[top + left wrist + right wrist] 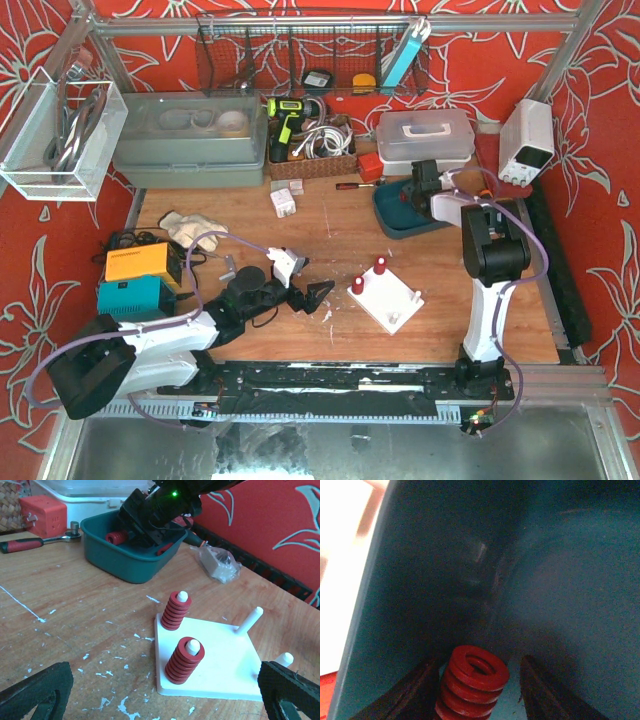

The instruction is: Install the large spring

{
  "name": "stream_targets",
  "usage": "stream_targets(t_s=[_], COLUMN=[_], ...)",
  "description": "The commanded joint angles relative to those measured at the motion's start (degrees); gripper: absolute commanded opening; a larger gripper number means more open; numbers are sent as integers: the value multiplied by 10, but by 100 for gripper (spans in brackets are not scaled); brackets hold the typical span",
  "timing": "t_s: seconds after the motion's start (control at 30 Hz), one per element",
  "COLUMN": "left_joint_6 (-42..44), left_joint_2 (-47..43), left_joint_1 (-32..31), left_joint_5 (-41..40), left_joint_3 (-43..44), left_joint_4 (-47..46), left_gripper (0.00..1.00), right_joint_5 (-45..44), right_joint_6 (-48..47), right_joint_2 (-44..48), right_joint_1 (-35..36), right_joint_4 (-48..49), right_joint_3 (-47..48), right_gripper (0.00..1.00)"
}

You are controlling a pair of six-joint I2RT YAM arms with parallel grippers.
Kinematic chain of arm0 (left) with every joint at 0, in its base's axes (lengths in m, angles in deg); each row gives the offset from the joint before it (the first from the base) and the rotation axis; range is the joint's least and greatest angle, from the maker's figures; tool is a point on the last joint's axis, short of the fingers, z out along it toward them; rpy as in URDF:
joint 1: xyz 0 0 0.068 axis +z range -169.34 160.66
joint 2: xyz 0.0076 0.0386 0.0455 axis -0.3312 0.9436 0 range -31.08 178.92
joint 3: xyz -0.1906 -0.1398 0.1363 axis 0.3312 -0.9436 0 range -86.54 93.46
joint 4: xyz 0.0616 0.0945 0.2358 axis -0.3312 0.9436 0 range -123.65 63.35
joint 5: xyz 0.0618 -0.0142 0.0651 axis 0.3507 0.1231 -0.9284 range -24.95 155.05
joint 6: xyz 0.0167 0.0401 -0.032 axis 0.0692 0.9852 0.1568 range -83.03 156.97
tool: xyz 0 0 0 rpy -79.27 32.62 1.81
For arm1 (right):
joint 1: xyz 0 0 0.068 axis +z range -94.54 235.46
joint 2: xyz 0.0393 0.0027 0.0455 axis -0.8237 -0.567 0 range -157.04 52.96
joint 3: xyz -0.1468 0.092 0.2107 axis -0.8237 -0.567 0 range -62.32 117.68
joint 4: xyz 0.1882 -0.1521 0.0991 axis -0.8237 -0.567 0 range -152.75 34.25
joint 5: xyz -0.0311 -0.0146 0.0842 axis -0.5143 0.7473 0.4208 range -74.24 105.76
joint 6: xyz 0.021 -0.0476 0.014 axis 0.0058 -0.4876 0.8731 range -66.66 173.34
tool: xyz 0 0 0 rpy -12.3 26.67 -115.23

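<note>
The large red spring [472,680] sits inside the teal bin [560,580], between the right fingers [415,690]. These are narrowed around it, though I cannot tell whether they pinch it. Outside the bin, the left fingers [35,692] are spread wide above the table [75,605], facing the white peg board [220,665].

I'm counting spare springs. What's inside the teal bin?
In the teal bin, a red spring sits between the fingers of the right gripper. Another red piece peeks out beneath it; the rest is covered.
</note>
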Motion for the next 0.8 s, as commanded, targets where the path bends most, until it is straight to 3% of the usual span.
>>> stream_targets(t_s=[0.0, 0.27, 0.47, 0.77], left_joint_6=[3, 3, 3, 3], left_joint_2=[2, 3, 9, 10], left_joint_1=[-4, -4, -4, -3], left_joint_5=[-5, -6, -4, -4], left_joint_3=[0, 2, 5, 6], left_joint_4=[-12, -12, -13, -11], left_gripper=[100, 100, 100, 100], right_joint_5=[-12, -14, 5, 37], right_joint_6=[15, 9, 12, 70], right_joint_2=[-35, -12, -17, -44], right_joint_1=[-10, -11, -11, -9], right_joint_4=[-52, -154, -161, -143], right_joint_3=[13, 51, 72, 74], right_gripper=[49, 42, 40, 50])
